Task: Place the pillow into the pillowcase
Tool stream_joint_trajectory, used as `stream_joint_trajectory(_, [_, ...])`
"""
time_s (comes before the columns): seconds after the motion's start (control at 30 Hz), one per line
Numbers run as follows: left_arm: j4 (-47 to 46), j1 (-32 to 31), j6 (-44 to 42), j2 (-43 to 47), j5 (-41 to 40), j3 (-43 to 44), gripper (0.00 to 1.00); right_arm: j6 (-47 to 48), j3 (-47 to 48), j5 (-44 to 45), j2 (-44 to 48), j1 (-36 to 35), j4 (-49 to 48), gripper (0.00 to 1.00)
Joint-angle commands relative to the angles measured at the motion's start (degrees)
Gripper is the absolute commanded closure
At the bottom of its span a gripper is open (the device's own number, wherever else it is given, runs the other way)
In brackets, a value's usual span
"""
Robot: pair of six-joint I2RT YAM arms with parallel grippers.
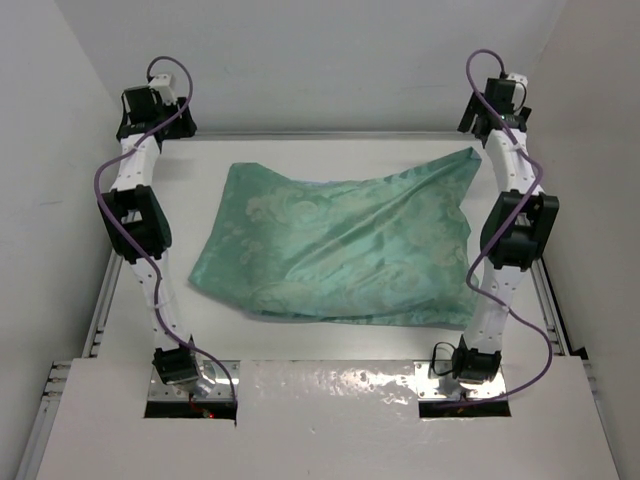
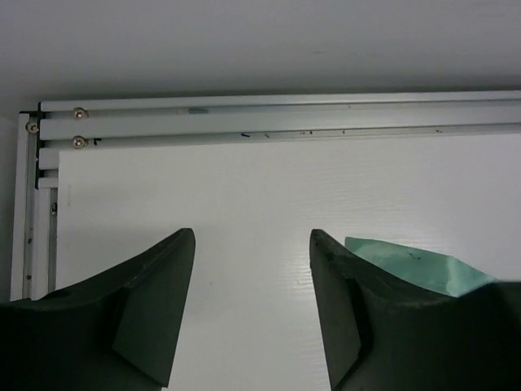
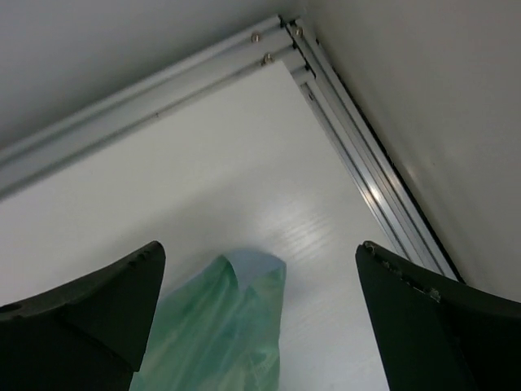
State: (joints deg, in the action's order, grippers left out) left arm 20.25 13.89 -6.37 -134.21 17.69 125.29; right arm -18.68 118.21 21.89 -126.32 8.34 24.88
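Note:
The pillowcase lies shiny sea-green side up across the middle of the white table, bulging and wrinkled. The pillow is hidden. My left gripper hangs raised over the far left of the table. In the left wrist view it is open and empty, and a pillowcase corner shows beyond the right finger. My right gripper hangs raised at the far right. It is wide open, with a pillowcase corner on the table below the gap, light blue at its tip, apart from the fingers.
Aluminium rails run along the table's far edge and meet the right side rail at the far right corner. White walls stand close behind and on both sides. Both arm bases sit in a white panel at the near edge.

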Motion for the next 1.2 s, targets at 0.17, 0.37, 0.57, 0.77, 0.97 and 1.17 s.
stream_joint_trajectory(0.17, [1.64,0.44,-3.82,8.26,8.80,-5.66,0.42,3.48,-16.39,-3.61,17.76,-2.01,10.00,0.01])
stream_joint_trajectory(0.37, [13.03,-5.89,-10.68,0.29,12.19,-2.27,0.27,-5.46,-34.25,-3.78,32.94,-1.31,15.88,0.05])
stream_joint_trajectory(0.57, [3.67,-6.42,-6.46,-5.09,13.57,-4.71,0.00,-15.15,-64.35,-10.70,52.29,1.06,10.83,0.04])
stream_joint_trajectory(0.77, [8.92,-8.17,-14.17,-13.52,24.93,0.83,0.06,-24.21,-87.17,-26.98,67.61,3.18,-3.34,0.03])
stream_joint_trajectory(0.97, [5.25,-6.78,-9.65,-12.48,16.34,-5.76,1.00,-25.00,-90.28,-24.88,58.41,3.35,-10.30,0.76])
stream_joint_trajectory(1.17, [-5.22,1.47,6.89,-8.88,5.16,-9.46,1.00,-23.96,-83.69,-21.98,53.73,6.69,-8.89,1.00])
